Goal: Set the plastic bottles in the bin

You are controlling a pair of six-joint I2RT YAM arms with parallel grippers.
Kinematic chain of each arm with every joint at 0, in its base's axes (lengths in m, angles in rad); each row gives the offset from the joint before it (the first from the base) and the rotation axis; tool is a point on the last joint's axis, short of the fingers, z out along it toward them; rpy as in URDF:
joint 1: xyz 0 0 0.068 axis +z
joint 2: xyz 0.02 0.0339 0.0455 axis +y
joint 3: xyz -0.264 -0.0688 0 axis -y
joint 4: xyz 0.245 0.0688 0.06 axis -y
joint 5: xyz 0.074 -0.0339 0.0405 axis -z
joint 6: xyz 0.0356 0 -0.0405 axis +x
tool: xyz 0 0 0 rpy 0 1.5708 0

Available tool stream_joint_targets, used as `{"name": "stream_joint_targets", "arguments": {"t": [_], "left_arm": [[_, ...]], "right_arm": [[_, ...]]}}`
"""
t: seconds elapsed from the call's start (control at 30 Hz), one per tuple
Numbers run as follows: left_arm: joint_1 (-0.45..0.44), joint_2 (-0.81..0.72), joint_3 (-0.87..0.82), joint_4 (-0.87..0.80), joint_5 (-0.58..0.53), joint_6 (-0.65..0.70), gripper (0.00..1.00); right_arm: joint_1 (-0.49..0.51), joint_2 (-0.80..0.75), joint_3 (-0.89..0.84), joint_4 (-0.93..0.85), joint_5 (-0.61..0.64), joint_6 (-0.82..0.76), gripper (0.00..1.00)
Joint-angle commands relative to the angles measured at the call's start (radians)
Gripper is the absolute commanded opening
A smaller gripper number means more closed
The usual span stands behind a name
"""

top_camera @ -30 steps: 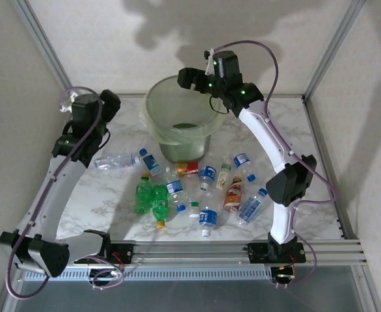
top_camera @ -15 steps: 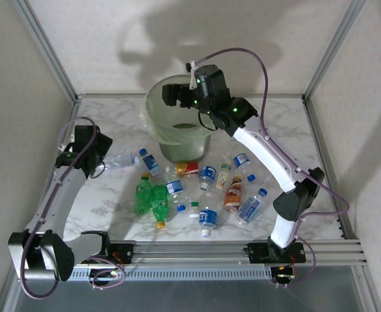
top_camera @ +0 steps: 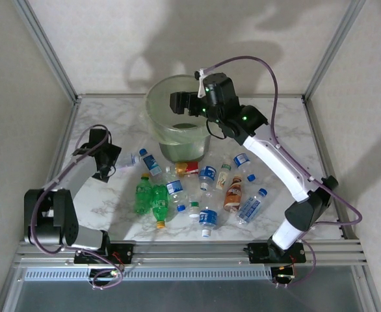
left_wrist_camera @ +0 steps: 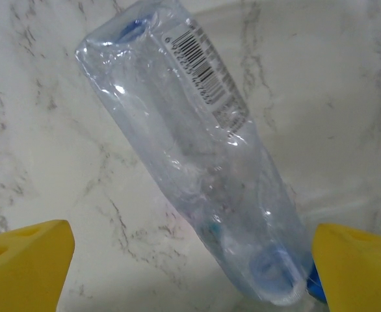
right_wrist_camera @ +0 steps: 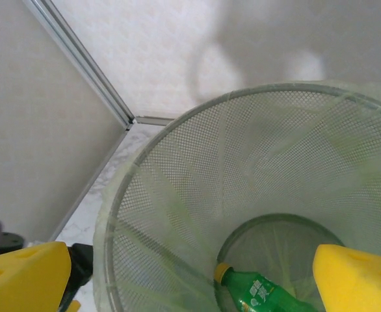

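Observation:
My left gripper (top_camera: 110, 162) is low over the table's left side, open. A clear plastic bottle (left_wrist_camera: 197, 162) lies on the marble between its yellow fingers (left_wrist_camera: 25, 260), neck end close to the right one. My right gripper (top_camera: 181, 103) hangs open over the bin (top_camera: 153, 110), a grey mesh can with a pale green liner (right_wrist_camera: 177, 195). A green bottle with a yellow cap (right_wrist_camera: 259, 291) lies on the bin's bottom. In front of the bin lie several more bottles: two green ones (top_camera: 151, 198), clear blue-labelled ones (top_camera: 207, 175), a brown-orange one (top_camera: 233, 193) and a red-labelled one (top_camera: 188, 169).
Metal frame posts (top_camera: 44, 49) stand at the table's back corners, with white walls behind. The rail (top_camera: 242, 247) with the arm bases runs along the near edge. The right arm's cable (top_camera: 272, 71) loops above the bin's right side.
My left arm has come down from beside the bin to the clear bottle on the table's left side. The right gripper has shifted a little over the bin's mouth.

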State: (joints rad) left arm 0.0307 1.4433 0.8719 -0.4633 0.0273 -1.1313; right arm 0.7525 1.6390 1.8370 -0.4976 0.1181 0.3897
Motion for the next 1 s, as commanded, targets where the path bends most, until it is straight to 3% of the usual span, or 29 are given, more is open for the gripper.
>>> {"name": "stream_joint_targets", "arguments": {"t": [0.0,0.7,0.97], "left_arm": [[0.005,0.054,0.048,0.016,0.001,-0.066,0.94],[-0.039,0.29,0.185,-0.018,-0.027,-0.105,0.9],[-0.042,0.311,0.175,-0.012,-0.032,-0.091,0.81]], "right_arm": [[-0.002,-0.037,-0.022,0.015,-0.016,0.015,0.96],[-0.003,-0.07,-0.086,0.013,0.034,-0.016,0.94],[-0.003,-0.095,-0.117,0.015,0.043,0.015,0.92]]}}
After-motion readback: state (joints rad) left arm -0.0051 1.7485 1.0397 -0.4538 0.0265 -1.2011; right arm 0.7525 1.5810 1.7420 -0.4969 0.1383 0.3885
